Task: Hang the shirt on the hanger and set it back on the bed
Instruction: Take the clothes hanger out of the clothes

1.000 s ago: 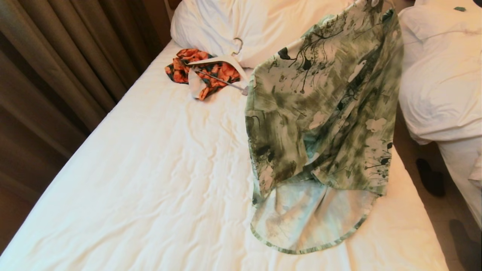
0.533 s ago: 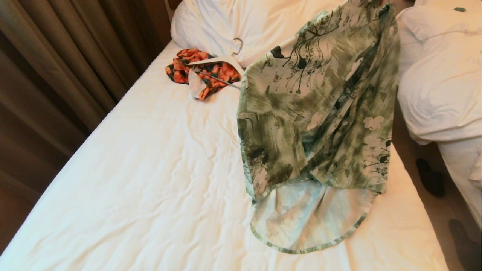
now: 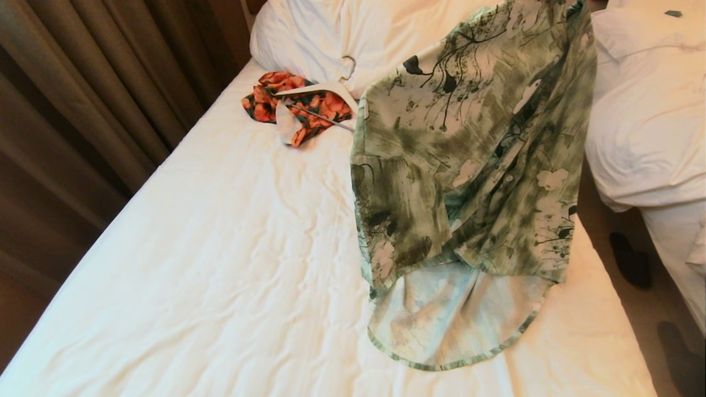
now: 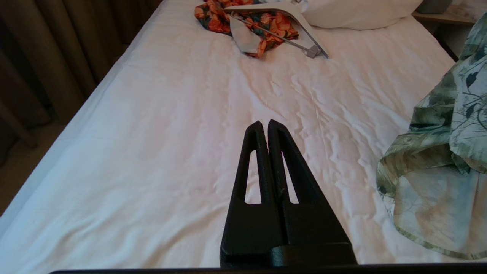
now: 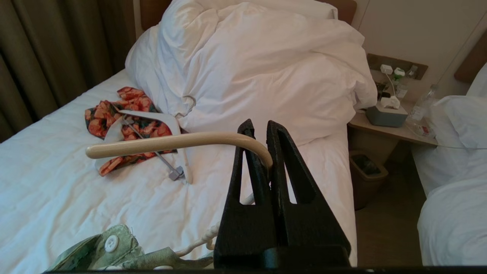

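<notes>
My right gripper (image 5: 261,127) pinches the stiff hanger (image 5: 171,142) by its hook, so the soft, floppy shirt (image 3: 474,165) hangs down over the bed (image 3: 220,248).

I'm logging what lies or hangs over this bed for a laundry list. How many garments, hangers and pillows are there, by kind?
Garments: 2, the green shirt and the orange floral garment
Hangers: 2, the cream hanger clamped in the right gripper, and the white hanger on the orange garment
Pillows: 1, the white pillow
Total: 5
</notes>
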You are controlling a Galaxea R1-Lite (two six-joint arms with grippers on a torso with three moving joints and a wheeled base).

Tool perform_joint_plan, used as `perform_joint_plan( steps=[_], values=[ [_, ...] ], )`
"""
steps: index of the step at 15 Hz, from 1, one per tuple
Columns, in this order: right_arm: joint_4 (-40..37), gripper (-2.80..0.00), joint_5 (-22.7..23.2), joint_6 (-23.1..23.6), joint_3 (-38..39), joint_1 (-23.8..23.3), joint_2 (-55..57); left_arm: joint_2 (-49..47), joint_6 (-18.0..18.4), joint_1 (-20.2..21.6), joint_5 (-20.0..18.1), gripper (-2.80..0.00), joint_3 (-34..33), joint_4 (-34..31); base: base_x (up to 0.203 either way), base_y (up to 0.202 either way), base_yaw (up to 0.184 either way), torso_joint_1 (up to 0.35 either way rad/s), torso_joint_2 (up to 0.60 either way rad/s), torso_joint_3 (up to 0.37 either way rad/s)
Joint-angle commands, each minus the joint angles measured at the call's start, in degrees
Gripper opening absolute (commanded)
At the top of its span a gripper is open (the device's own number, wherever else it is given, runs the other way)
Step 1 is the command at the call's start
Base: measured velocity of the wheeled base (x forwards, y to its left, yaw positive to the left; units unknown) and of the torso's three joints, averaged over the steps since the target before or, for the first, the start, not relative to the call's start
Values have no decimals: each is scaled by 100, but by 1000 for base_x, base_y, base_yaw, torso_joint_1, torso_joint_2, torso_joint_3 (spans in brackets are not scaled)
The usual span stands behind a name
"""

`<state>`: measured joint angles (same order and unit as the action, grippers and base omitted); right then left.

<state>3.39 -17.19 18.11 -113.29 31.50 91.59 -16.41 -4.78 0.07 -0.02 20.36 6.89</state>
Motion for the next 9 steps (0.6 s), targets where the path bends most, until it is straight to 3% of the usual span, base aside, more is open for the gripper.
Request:
perform_joint_plan(
  steps=[1,3,6,9],
  values=[
    [4,-280,-7,14,0,-2,-51,31,33,97,-15,-280,8,1,0,0,0,0,0,0],
    [4,-280,-13,8,0,5,-54,-63,21,73,-146,-280,245,-236,0,0,0,0,0,0],
    [4,-280,-13,8,0,5,-28,-853,-401,-40,-968,-280,911,-581,0,0,0,0,0,0],
    [13,-280,-13,8,0,-4,8,-2112,-542,-102,-1631,-280,1435,-572,0,0,0,0,0,0]
  ],
)
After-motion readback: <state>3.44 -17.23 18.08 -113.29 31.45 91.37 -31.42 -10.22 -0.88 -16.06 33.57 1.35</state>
